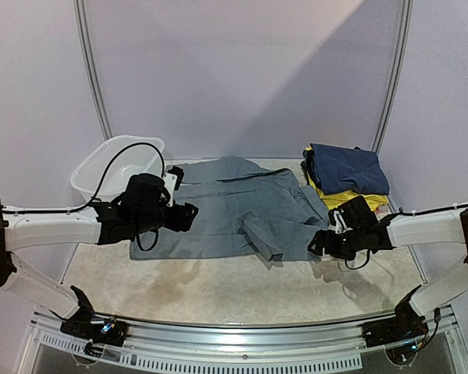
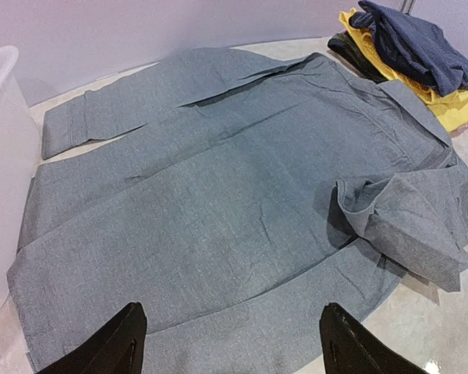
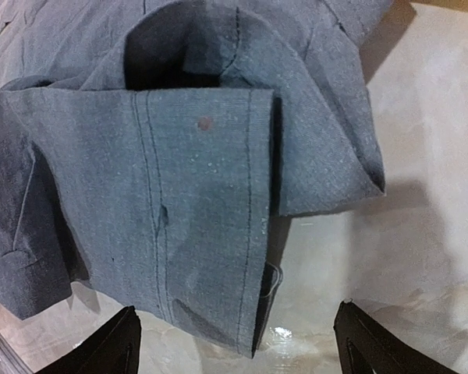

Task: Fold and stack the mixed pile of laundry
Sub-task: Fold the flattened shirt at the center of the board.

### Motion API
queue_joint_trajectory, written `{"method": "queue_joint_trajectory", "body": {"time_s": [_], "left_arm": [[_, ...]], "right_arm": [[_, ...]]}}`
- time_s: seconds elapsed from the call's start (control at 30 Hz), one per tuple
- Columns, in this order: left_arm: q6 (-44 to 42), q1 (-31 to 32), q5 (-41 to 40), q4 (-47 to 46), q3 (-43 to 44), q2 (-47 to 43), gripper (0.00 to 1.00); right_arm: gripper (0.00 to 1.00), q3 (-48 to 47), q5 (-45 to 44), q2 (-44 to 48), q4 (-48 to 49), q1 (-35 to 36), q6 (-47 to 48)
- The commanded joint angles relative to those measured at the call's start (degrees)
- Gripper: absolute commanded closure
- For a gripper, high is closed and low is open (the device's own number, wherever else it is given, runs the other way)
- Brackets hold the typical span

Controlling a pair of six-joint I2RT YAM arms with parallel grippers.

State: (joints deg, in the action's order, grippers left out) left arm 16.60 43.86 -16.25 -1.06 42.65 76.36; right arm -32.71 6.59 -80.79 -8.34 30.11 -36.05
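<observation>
Grey shirt [image 1: 218,218]: spread on the table [image 1: 218,284], long axis left-to-right, doubled-back cuff [image 3: 195,195] just ahead of your right gripper [image 3: 235,327] (jaws wide, empty; left gripper [image 2: 234,312] likewise), so the right arm is nearer.

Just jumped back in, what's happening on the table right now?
A grey shirt lies spread flat, one sleeve folded inward. The left gripper hovers open over its left edge; the right gripper, also open, is by the cuff. Neither holds anything. Navy and yellow clothes sit stacked at far right.
</observation>
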Motion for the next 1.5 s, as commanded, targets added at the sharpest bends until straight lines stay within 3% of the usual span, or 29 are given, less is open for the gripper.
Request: {"method": "queue_joint_trajectory", "body": {"time_s": [0.0, 0.33, 0.7, 0.9, 1.0, 1.3, 1.47], "left_arm": [[0.46, 0.26, -1.02, 0.88, -1.57, -1.88, 0.23], [0.52, 0.27, -1.46, 3.04, -3.24, -3.26, 0.24], [0.75, 0.27, -1.14, 3.22, -4.68, -4.75, 0.24], [0.97, 0.25, -1.25, 3.26, -5.53, -5.50, 0.24], [0.94, 0.27, -1.23, 3.09, -5.82, -5.51, 0.25], [0.94, 0.27, -1.20, 2.78, -6.38, -6.05, 0.25], [1.01, 0.26, -1.04, 2.88, -6.80, -7.26, 0.25]], "right_arm": [[0.16, 2.74, 2.52, -2.08, 0.84, 0.79, -2.06], [0.31, 3.08, 3.16, -2.12, 2.50, 1.49, -2.97], [0.31, 2.81, -3.10, -5.42, 5.90, 1.60, -5.05], [0.39, 3.51, 0.44, -7.13, 10.09, 1.62, -5.48], [0.49, 4.00, 3.75, -7.04, 12.80, 1.58, -5.65], [0.97, 3.61, 4.89, -3.64, 11.82, 1.62, -5.75], [1.00, -0.02, 9.45, -0.06, 8.95, 1.74, -4.96]]}}
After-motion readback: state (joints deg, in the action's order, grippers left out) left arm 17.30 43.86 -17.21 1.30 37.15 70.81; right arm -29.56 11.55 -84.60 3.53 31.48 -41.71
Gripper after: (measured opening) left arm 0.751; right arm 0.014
